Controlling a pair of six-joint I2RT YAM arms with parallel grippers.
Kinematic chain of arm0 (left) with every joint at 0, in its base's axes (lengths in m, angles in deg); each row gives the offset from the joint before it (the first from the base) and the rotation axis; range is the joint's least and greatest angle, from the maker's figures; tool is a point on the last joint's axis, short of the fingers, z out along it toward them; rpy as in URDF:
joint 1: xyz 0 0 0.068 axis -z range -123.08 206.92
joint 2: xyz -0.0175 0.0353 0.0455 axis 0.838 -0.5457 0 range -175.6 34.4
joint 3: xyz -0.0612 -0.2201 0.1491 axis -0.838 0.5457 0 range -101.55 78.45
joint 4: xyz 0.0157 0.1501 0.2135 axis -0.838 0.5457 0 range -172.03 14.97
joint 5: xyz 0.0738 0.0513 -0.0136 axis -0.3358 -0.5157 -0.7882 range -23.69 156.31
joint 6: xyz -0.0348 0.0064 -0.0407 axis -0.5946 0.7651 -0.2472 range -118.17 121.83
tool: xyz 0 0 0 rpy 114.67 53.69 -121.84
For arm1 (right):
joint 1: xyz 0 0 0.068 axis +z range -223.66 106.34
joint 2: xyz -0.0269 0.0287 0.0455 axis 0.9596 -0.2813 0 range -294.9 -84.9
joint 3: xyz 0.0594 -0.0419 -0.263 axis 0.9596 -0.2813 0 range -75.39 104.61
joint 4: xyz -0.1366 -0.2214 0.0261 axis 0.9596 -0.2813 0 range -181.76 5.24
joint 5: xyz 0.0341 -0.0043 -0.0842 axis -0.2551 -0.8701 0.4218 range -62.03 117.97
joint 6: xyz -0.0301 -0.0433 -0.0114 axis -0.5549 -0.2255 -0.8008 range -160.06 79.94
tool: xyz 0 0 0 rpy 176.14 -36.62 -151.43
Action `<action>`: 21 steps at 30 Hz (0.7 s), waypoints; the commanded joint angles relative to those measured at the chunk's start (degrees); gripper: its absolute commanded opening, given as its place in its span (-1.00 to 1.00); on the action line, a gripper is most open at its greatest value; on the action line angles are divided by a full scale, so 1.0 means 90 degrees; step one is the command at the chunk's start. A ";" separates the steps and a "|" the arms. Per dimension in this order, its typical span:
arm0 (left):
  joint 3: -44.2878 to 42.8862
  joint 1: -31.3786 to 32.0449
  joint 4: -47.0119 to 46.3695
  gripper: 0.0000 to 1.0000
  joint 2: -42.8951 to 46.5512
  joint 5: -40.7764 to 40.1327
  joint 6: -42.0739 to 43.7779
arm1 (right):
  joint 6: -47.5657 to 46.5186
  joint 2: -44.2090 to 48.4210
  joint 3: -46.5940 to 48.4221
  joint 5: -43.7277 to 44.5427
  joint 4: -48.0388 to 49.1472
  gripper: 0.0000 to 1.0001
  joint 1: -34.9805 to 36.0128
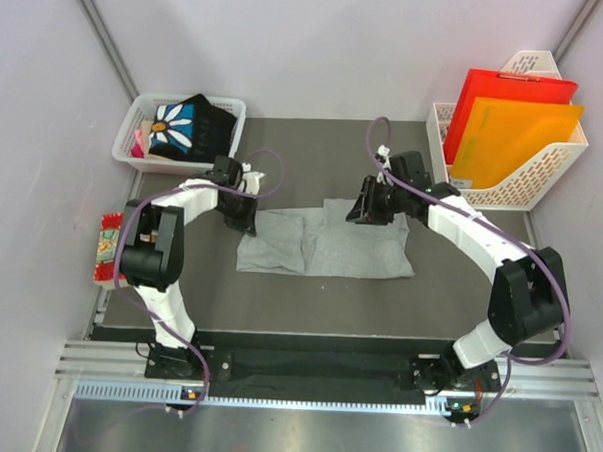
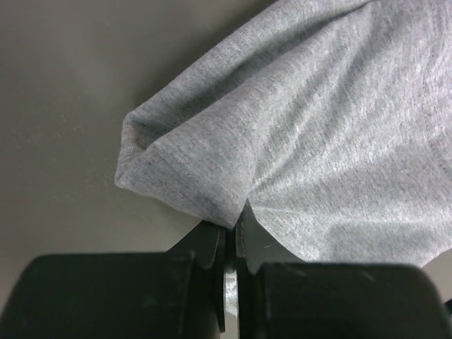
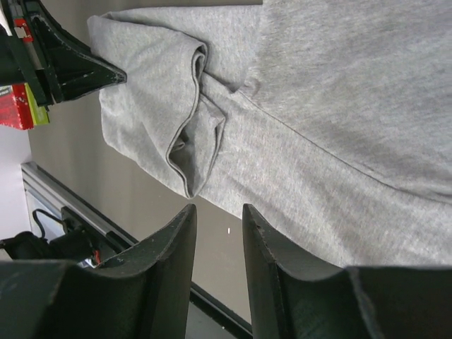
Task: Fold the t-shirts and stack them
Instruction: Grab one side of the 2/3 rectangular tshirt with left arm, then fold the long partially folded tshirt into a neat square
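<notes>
the grey t-shirt (image 1: 326, 245) lies partly folded in the middle of the dark table (image 1: 459, 283). the left pincer (image 2: 229, 227) is at the shirt's far left corner, and its two fingers are pressed together on the edge of the cloth — it is holding the shirt. the right pincer (image 3: 219, 215) hangs over the far right side of the same shirt, with a small gap between its fingers and nothing in it. the black t-shirt (image 1: 201, 127) with the white daisy sits in a white basket (image 1: 147, 101) at the far left corner — well apart from the grey one. a small red packet (image 1: 108, 246) lies by the left edge
</notes>
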 commanded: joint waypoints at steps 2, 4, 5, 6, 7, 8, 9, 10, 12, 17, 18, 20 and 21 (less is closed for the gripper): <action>-0.0328 -0.0551 0.1106 -1.00 0.0573 -0.0252 0.0577 | -0.0130 0.0449 -0.0125 0.0094 0.0050 -0.35 -0.0101; -0.0407 -0.1019 0.1525 -1.00 0.0817 -0.0379 0.0851 | -0.0140 0.0527 -0.0173 0.0094 0.0069 -0.35 -0.0111; -0.0446 -0.1272 0.1634 -1.00 0.0885 -0.0448 0.1143 | -0.0130 0.0556 -0.0193 0.0084 0.0088 -0.35 -0.0111; -0.0456 -0.1604 0.1723 -1.00 0.1031 -0.0593 0.1300 | -0.0130 0.0566 -0.0213 0.0074 0.0108 -0.36 -0.0121; -0.0456 -0.1762 0.1878 -1.00 0.1100 -0.0653 0.1437 | -0.0130 0.0595 -0.0252 0.0035 0.0118 -0.36 -0.0121; -0.0466 -0.1908 0.1938 -1.00 0.1217 -0.0731 0.1651 | -0.0110 0.0605 -0.0281 0.0025 0.0166 -0.37 -0.0111; -0.0476 -0.2142 0.2016 -1.00 0.1267 -0.0780 0.1750 | -0.0091 0.0615 -0.0301 -0.0004 0.0196 -0.37 -0.0121; -0.0495 -0.2212 0.2084 -1.00 0.1306 -0.0771 0.1828 | -0.0081 0.0634 -0.0349 -0.0033 0.0206 -0.37 -0.0111; -0.0583 -0.2232 0.2270 -1.00 0.1404 -0.0800 0.1907 | -0.0081 0.0654 -0.0389 -0.0063 0.0264 -0.37 -0.0111; -0.1167 -0.2018 0.2796 -1.00 0.1326 -0.0234 0.1586 | -0.0081 0.0761 -0.0574 -0.0082 0.0304 -0.38 -0.0121; -0.1256 -0.1862 0.2836 -1.00 0.1316 -0.0224 0.1527 | -0.0091 0.0790 -0.0603 -0.0063 0.0304 -0.38 -0.0121; -0.1587 -0.1676 0.2914 -1.00 0.1267 -0.0165 0.1342 | -0.0110 0.0878 -0.0701 -0.0053 0.0323 -0.38 -0.0141; -0.1715 -0.1463 0.3050 -1.00 0.1238 -0.0155 0.1264 | -0.0120 0.0908 -0.0740 -0.0053 0.0323 -0.38 -0.0141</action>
